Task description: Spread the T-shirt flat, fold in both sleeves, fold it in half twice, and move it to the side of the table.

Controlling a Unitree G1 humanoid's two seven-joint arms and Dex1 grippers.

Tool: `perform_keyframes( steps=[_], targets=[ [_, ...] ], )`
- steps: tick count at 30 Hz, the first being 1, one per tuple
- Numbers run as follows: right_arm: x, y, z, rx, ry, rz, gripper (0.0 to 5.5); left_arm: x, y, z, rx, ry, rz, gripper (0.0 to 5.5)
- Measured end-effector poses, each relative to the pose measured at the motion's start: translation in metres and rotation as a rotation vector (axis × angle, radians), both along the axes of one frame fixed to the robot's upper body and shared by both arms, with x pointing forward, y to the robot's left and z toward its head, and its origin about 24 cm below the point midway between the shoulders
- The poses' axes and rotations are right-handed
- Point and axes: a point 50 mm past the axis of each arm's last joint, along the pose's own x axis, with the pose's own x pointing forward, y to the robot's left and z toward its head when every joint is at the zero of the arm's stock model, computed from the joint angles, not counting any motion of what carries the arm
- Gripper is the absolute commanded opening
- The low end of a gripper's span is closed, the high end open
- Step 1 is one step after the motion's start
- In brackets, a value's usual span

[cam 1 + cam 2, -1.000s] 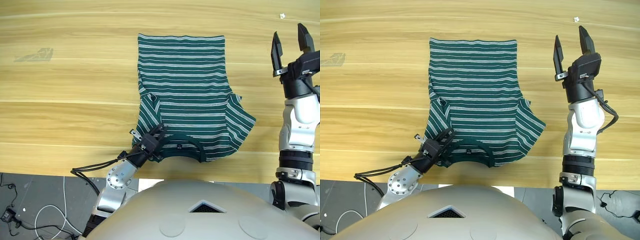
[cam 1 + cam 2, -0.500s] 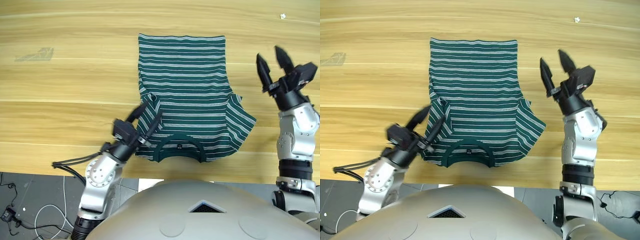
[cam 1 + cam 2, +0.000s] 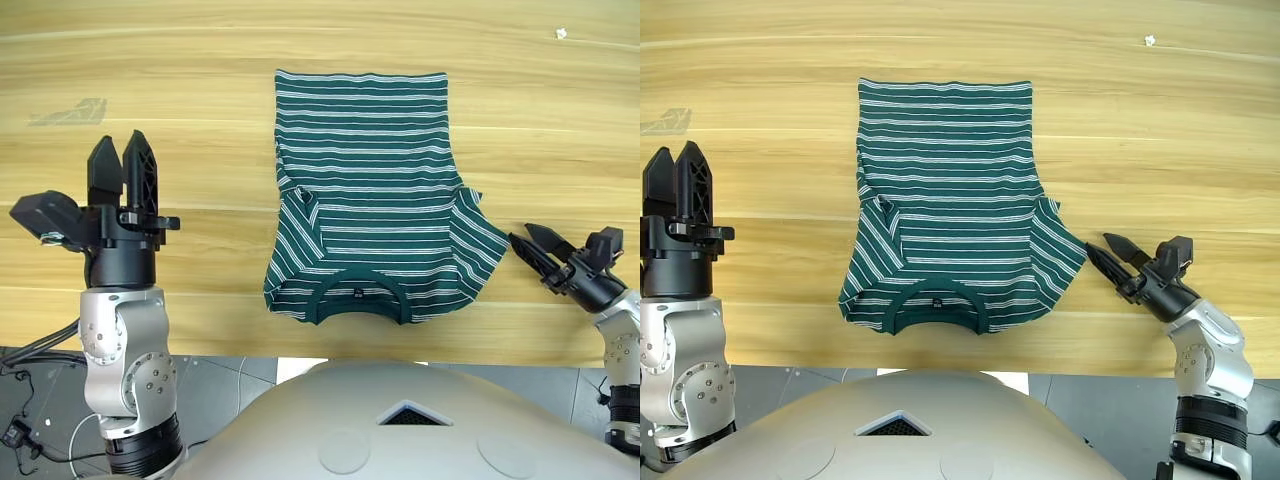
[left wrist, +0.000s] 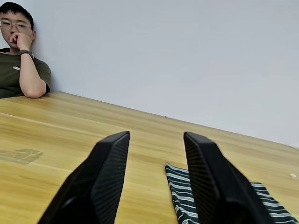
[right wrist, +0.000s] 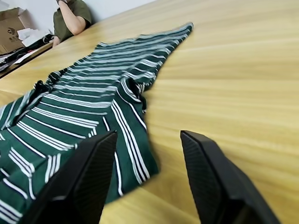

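The pale wood-grain counter [image 3: 180,60] has long boards running across it, with broad bare stretches on both sides of the T-shirt [image 3: 370,170] and beyond its hem. The T-shirt lies mid-counter. It is a soft dark green knit with thin white stripes, its hem straight and square on the far side and its ribbed collar [image 3: 356,291] close to the counter's near edge. Its left sleeve is tucked in over the body, leaving that side nearly straight. The right sleeve [image 3: 483,240] sticks out as a rumpled flap.

The left end effector [image 3: 119,150] stands raised, well apart to the shirt's left, its two black ridged fingers slightly parted and holding nothing. The right end effector [image 3: 520,233] sits low just beside the right sleeve's tip, fingers spread and empty, pointing at it.

A faint grey mark [image 3: 70,110] lies left of the shirt. A small white scrap [image 3: 561,33] lies to its right, past the hem.
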Motion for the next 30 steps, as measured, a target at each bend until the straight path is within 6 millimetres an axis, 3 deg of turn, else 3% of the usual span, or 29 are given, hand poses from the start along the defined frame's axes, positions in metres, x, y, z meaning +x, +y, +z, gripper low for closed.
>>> perform_keyframes(
  steps=[5, 19, 26, 30],
  targets=[
    [0.0, 0.001, -0.003, -0.04, 0.025, 0.016, 2.51, -0.002, -0.001, -0.004, 0.015, 0.026, 0.016, 2.14],
    [0.004, 0.006, -0.009, -0.1, 0.063, 0.05, 0.02, -0.002, -0.005, -0.012, 0.029, 0.057, 0.014, 2.18],
    [0.009, 0.008, -0.005, -0.083, 0.033, 0.07, 0.02, 0.001, -0.006, -0.016, 0.026, 0.07, 0.003, 2.18],
    [0.017, 0.021, 0.015, -0.037, -0.063, 0.129, 0.02, 0.002, -0.007, -0.019, 0.028, 0.075, -0.007, 2.18]
  ],
)
